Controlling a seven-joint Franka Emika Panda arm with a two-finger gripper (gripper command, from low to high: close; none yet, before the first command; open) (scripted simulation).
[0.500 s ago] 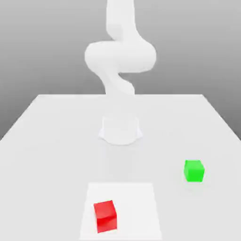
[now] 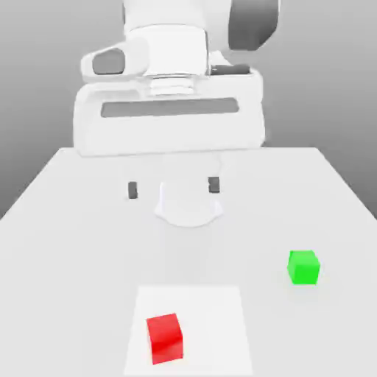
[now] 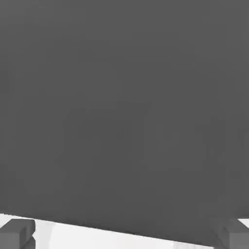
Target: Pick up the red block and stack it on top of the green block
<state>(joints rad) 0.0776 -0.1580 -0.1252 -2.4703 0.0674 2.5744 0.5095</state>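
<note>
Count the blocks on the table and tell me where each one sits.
2. The red block sits on the paler square patch at the near edge of the table. The green block sits apart, farther back toward the exterior view's right. None appears hidden.

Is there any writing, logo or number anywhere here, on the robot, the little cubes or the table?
None can be read. The red block, the green block, the white square patch under the red one, the table and the robot's white hand are all plain.
</note>
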